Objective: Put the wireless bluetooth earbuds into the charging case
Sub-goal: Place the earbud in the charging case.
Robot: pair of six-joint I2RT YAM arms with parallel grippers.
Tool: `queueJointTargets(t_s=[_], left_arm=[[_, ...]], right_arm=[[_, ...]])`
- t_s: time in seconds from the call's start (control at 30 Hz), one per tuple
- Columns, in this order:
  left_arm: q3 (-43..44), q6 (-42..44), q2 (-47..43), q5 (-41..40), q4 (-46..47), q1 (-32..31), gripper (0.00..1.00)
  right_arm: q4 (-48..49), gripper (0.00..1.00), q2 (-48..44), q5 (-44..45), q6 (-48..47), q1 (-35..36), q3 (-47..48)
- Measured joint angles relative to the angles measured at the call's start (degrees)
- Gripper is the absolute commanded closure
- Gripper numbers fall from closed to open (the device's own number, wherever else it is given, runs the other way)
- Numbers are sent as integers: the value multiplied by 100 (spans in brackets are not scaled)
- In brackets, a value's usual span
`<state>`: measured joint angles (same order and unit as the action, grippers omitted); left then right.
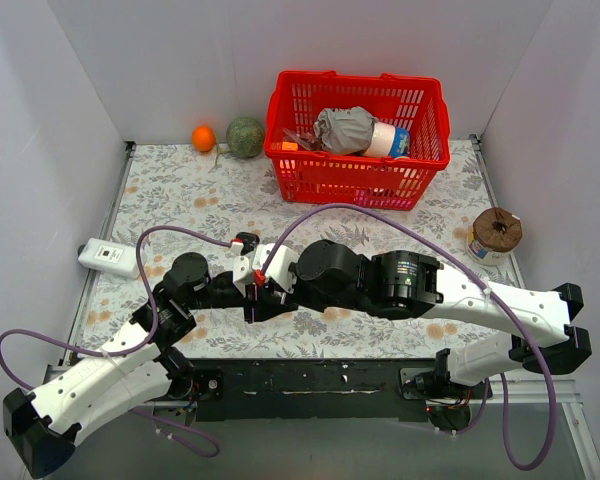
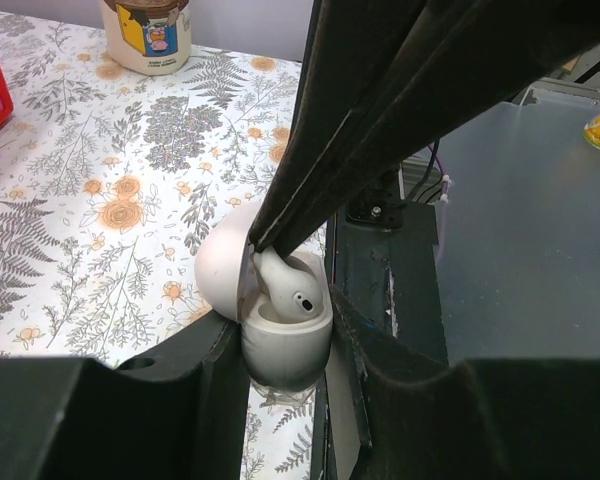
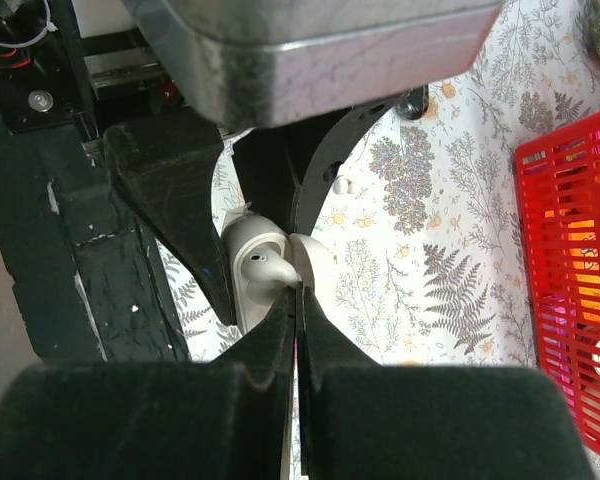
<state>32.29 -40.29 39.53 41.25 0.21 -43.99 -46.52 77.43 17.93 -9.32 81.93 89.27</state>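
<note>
My left gripper (image 2: 285, 345) is shut on the white charging case (image 2: 285, 360), one finger on each side of it high above the flowered cloth. The lid (image 2: 218, 272) stands open. A white earbud (image 2: 296, 294) sits head-down in the case's socket, tilted, its stem pointing up. My right gripper (image 3: 298, 290) is shut empty, its tips at that stem, coming from above. The right wrist view shows the same earbud (image 3: 263, 268) in the case (image 3: 242, 240). From the top, both grippers (image 1: 263, 290) meet over the case and hide it.
A red basket (image 1: 357, 125) with packets stands at the back. An orange (image 1: 203, 138) and a green fruit (image 1: 245, 137) lie left of it. A brown-lidded jar (image 1: 496, 236) stands right, a white device (image 1: 108, 257) left. A tiny white piece (image 3: 345, 185) lies on the cloth.
</note>
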Motion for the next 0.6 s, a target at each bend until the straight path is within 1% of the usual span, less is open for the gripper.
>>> queueJointTargets(t_s=[0.2, 0.3, 0.43, 0.57, 0.6], left_arm=[[-33, -44, -2, -15, 153, 0, 100], [-76, -61, 0, -24, 195, 0, 100], [-85, -63, -4, -35, 199, 0, 100], [-90, -68, -37, -57, 201, 0, 100], [-96, -70, -46, -61, 203, 0, 100]], right_arm=[[-4, 83, 13, 31, 0, 7, 63], [7, 79, 20, 17, 11, 20, 72], [31, 76, 20, 9, 15, 33, 72], [52, 77, 20, 2, 20, 33, 72], [57, 78, 20, -4, 20, 33, 72]])
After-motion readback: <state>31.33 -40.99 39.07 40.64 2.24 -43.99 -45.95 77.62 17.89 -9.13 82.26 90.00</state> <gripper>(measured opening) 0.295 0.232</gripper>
